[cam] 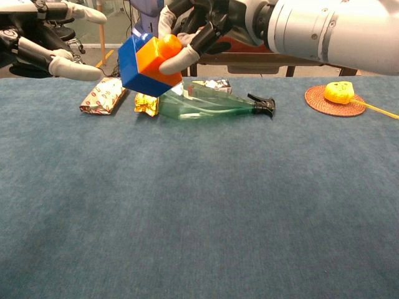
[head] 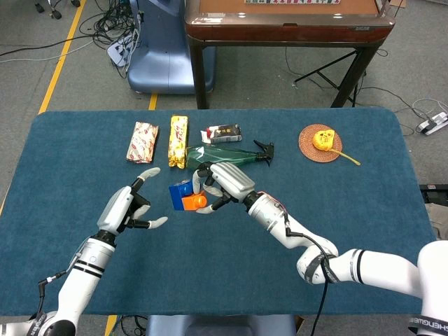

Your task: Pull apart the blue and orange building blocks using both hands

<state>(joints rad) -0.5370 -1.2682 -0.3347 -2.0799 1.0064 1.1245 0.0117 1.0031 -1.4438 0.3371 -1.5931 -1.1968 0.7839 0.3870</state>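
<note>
Above the desk (head: 84,147), just in front of the green spray bottle (head: 224,155), the right hand (head: 222,183) grasps the joined blocks in the air: a blue block (cam: 134,56) and an orange block (cam: 154,57), both smooth, hard-looking plastic, blocky with rounded studs. They are not yet separated. Left of the bottle, the left hand (head: 129,208) hangs with fingers spread, holding nothing, near the blocks but apart. Taking hold and pulling remain.

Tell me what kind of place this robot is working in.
Probably a robotics lab or workshop: loose cables run over the grey floor, a yellow floor line marks the work zone, and a blue machine base stands behind the table.
</note>
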